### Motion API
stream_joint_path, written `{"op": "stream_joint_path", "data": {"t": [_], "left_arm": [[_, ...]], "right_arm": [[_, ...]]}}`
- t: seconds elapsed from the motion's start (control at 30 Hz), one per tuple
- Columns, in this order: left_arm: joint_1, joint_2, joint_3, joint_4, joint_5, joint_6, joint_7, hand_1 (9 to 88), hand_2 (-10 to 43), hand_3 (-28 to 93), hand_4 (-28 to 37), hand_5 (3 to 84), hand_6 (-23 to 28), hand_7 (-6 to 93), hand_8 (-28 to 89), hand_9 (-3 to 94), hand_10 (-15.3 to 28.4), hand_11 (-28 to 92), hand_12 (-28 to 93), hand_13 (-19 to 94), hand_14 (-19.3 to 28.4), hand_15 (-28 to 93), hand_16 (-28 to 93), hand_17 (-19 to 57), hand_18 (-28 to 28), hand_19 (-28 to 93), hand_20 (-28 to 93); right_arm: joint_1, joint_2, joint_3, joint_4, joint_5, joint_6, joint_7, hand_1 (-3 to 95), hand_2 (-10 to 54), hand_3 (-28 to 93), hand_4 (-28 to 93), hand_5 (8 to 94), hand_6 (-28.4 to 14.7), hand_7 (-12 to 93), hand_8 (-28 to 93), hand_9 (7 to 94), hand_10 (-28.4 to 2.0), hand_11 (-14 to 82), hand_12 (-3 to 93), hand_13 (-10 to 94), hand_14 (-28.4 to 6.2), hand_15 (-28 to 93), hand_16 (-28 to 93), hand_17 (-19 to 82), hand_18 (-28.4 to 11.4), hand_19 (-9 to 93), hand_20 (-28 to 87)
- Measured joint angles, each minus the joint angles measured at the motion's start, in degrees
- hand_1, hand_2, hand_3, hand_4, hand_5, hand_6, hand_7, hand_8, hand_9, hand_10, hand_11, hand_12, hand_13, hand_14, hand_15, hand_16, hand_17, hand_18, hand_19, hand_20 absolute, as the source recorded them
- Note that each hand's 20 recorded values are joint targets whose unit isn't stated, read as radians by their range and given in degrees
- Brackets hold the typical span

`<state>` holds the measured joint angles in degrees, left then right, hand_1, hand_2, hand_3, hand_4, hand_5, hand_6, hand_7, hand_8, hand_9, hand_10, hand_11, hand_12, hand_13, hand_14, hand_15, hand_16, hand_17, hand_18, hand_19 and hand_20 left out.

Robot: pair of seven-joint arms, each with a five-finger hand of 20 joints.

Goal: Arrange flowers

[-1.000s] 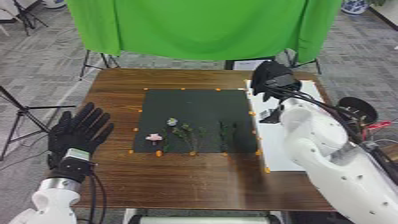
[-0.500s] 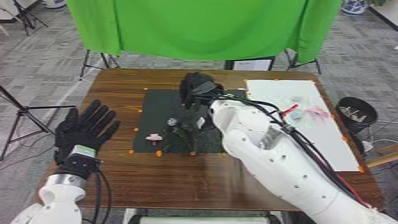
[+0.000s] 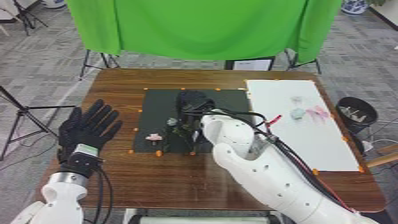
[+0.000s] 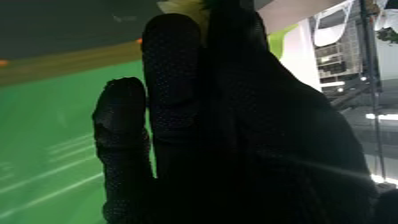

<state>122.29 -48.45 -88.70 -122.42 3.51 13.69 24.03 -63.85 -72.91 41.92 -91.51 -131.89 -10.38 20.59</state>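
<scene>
A small pink flower [image 3: 155, 137] lies near the lower left corner of a dark mat [image 3: 155, 106], with a pale flower [image 3: 172, 121] farther up the mat and leafy stems [image 3: 181, 132] just beside it. In the wrist view, a yellow bloom [image 4: 184, 7] shows at the fingertips of the right hand, whose fingers are straight, some close together, others with a narrow gap between; whether the thumb presses a stem against them I cannot tell. In the head view, that right hand [image 3: 192, 98] is above the upper middle of the mat, its forearm crossing over the mat's right side. The likeliest trouble is tangling: the thin stems lie close together, so closing on one could drag its neighbour along. A grip too near the petals might bruise or snap the head, and a loose one might let the stem swivel. The low forearm and its dangling cables could also sweep flowers aside. To the right, a white sheet [image 3: 293, 145] bears a pink patch [image 3: 317, 114] and a pale green patch [image 3: 298, 113], probably flowers, which a swinging elbow could knock. The left hand [image 3: 86, 131] is spread at the left edge of the brown surface [image 3: 124, 172].
</scene>
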Motion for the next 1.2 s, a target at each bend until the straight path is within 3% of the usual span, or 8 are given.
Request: {"op": "stream_joint_path", "data": {"t": [0.33, 0.6, 0.87, 1.2], "left_arm": [[-0.05, -0.04, -0.12, 0.12, 0.07, -0.01, -0.94, 27.1, 15.8, 72, -28.3, 46.3, 9.8, 14.7, -7, 40.3, 16.1, 23, 15, 29, 16.6, 40, -6, -7.3, 16.6, 39, 13], [-0.07, -0.05, -0.11, 0.19, 0.06, -0.01, -1.03, 27.4, 15.8, 72, -28.3, 47.2, 8.5, 15.4, -8, 40.3, 15.8, 23, 15, 29, 16.7, 40, -6, -7.2, 16.5, 39, 13], [-0.17, -0.05, -0.19, 0.37, 0.08, -0.01, -0.91, 27.4, 15.6, 72, -28.2, 47.3, 8.2, 15.8, -8, 40.2, 15.6, 24, 15, 28, 16.7, 40, -6, -7.2, 16.5, 39, 13], [-0.16, -0.05, -0.34, 0.4, 0.04, -0.03, -0.58, 27.5, 15.2, 72, -28.2, 47.1, 8.6, 15.3, -8, 40.1, 15.6, 24, 15, 28, 16.6, 40, -6, -7.2, 16.5, 39, 13]], "right_arm": [[-3.21, -2.2, 1.92, -0.92, 0.29, -1.68, 1.76, 61.4, -9.5, 66, -28, 71.3, 1.0, 29, 1, 81.8, -7.8, 5.5, 35.5, 74, -4.0, 41, 49, 36, -21.8, 81, 44], [-3.52, -2.58, 2.44, -2.44, 0.54, -5.22, 1.79, 58.2, -9.5, 67, -28, 67.2, 1.0, 28, 0, 69.6, -11.1, 14.3, 18.9, 71, -4.5, 42, 47, 35, -21.8, 80, 43], [-3.55, -2.81, 3.23, -3.15, 0.59, -8.35, 1.77, 53.9, -9.5, 70, -28, 63.6, 0.6, 27, -14, 62.7, -12.8, 13.2, 16.7, 68, -6.0, 46, 43, 34, -21.9, 79, 43], [-3.55, -2.79, 4.15, -4.89, 1.45, -8.4, 2.22, 51.4, -9.5, 72, -28, 62.6, 0.2, 26, -14, 60.2, -13.3, 11.8, 16.6, 67, -7.0, 49, 39, 33, -22.0, 79, 43]]}}
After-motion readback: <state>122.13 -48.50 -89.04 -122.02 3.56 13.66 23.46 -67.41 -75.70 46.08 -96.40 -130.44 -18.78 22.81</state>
